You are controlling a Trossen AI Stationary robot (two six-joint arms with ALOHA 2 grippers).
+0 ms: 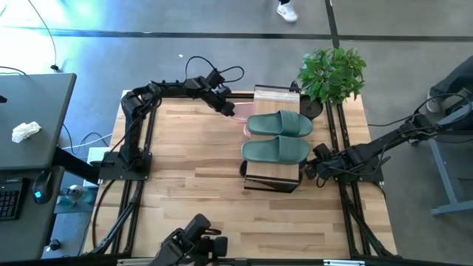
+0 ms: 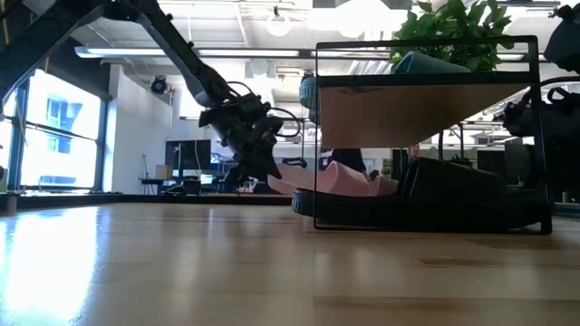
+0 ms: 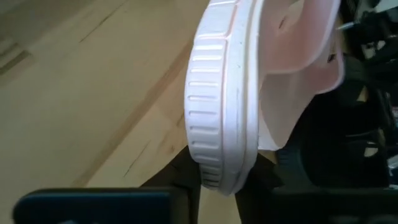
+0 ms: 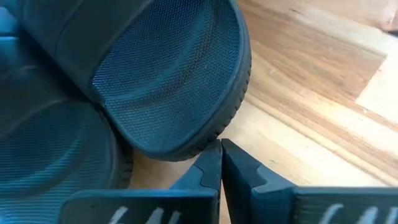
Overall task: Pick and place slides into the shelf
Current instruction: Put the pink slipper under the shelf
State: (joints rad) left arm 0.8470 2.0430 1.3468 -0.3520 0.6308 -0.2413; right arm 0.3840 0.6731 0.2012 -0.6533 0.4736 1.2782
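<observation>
Two boards of the shelf (image 1: 275,94) carry slides: the green pair (image 1: 278,137) lies side by side on the top board, the black slides (image 2: 453,195) sit on the bottom one. A pink slide (image 3: 236,87) pokes out of the lower level on my left-arm side. My left gripper (image 1: 226,108) is opening at its sole edge. My right gripper (image 4: 221,163), fingertips pressed together, sits just beside a black slide's toe, holding nothing.
</observation>
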